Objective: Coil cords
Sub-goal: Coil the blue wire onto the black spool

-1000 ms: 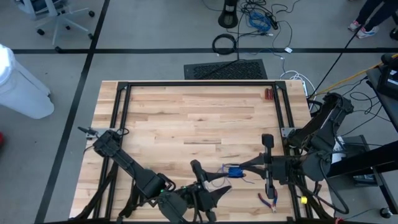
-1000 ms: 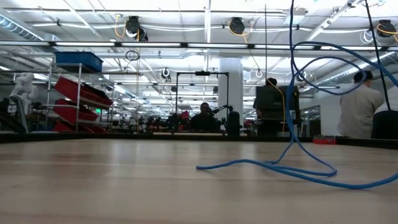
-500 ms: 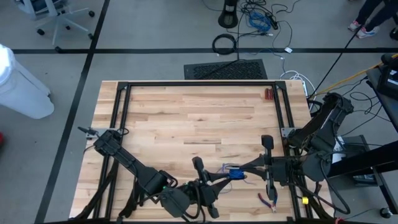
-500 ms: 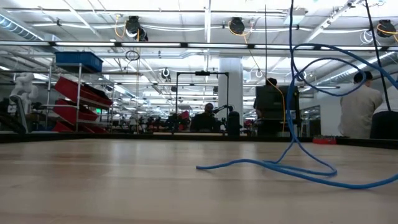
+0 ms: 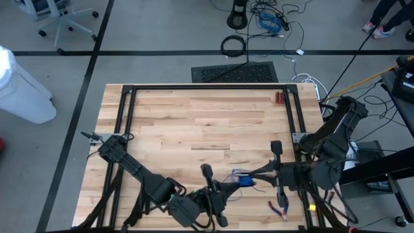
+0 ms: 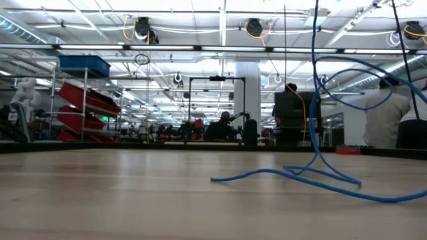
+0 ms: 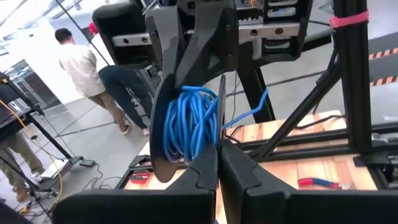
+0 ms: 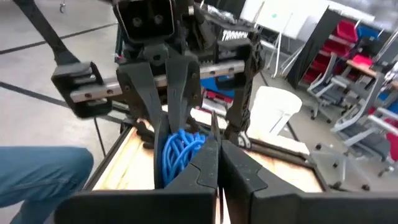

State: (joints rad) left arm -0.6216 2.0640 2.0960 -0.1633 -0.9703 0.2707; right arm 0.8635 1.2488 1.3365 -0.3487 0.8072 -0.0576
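Both arms are working well above the near edge of the butcher-block table (image 5: 194, 123), facing each other. The left gripper (image 5: 228, 189) is reaching rightward, jaws pinched together on the bundle of blue cord (image 5: 243, 179); in its wrist view the closed fingertips (image 7: 217, 163) are meeting at the foot of the wound blue loops (image 7: 189, 124). The right gripper (image 5: 253, 176) is pointing leftward from the other side, jaws likewise closed on the same coil (image 8: 180, 152). A loose tail of cord (image 6: 300, 175) is trailing over the wood and rising up. Red-handled pliers (image 5: 280, 209) are lying near the right arm, apart from the bundle.
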